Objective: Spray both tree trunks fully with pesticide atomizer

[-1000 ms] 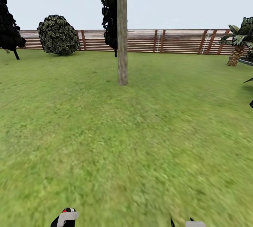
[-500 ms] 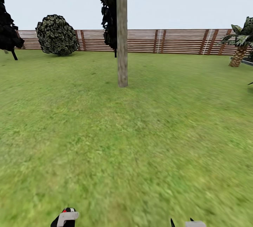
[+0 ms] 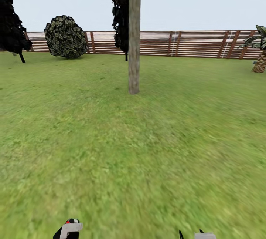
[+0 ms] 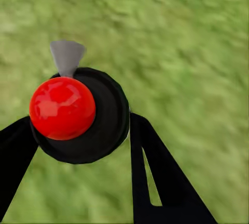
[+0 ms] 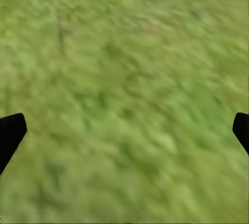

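My left gripper (image 4: 80,122) is shut on the pesticide atomizer (image 4: 78,115), a dark bottle with a red top and a pale trigger, one black finger on each side of it. The atomizer (image 3: 70,228) also shows at the head view's bottom edge, left of centre. One tree stands ahead on the lawn, its thick bare mottled tree trunk (image 3: 134,46) rising past the picture's top, some way beyond both arms. My right gripper (image 5: 127,130) hangs open over grass with nothing between its fingers, and its tips (image 3: 191,234) peek in at the head view's bottom edge.
A slatted reddish-brown fence (image 3: 192,43) closes the lawn at the back. A round dark shrub (image 3: 65,37) and a dark conifer (image 3: 11,20) stand far left, another conifer (image 3: 121,17) behind the trunk, a small palm (image 3: 260,54) far right. Open grass lies between me and the trunk.
The whole head view has shifted: trunk, shrub and fence sit further right and the trunk looks slightly nearer, so the camera moved. Both grippers keep their places and states.
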Motion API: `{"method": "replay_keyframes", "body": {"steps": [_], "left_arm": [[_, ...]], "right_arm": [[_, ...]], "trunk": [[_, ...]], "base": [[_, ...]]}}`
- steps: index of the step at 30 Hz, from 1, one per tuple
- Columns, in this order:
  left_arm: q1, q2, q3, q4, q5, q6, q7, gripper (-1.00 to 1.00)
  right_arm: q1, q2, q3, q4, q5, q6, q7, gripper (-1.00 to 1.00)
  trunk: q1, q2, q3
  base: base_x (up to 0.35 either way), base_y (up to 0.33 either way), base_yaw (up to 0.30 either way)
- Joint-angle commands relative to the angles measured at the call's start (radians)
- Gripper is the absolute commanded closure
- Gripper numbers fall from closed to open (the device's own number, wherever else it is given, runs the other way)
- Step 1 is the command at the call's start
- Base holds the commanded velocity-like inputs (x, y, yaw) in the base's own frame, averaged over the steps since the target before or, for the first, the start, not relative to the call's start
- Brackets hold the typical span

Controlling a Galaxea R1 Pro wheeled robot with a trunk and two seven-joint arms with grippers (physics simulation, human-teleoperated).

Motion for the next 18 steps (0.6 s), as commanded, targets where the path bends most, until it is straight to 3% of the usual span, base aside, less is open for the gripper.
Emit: {"method": "replay_keyframes", "body": {"steps": [1, 18], "left_arm": [[-0.001, 0.000, 0.001, 0.001, 0.000, -0.003, 0.001, 1.00], [-0.001, 0.000, 0.001, 0.000, 0.000, -0.003, 0.001, 1.00]], "right_arm": [[0.000, 0.000, 0.000, 0.000, 0.000, -0.003, 0.000, -1.00], [0.000, -0.001, 0.000, 0.000, 0.000, -0.003, 0.000, -1.00]], "trunk": [[0.000, 0.000, -0.001], [0.000, 0.000, -0.001]], "base": [[0.339, 0.000, 0.218], [0.339, 0.000, 0.022]]}}
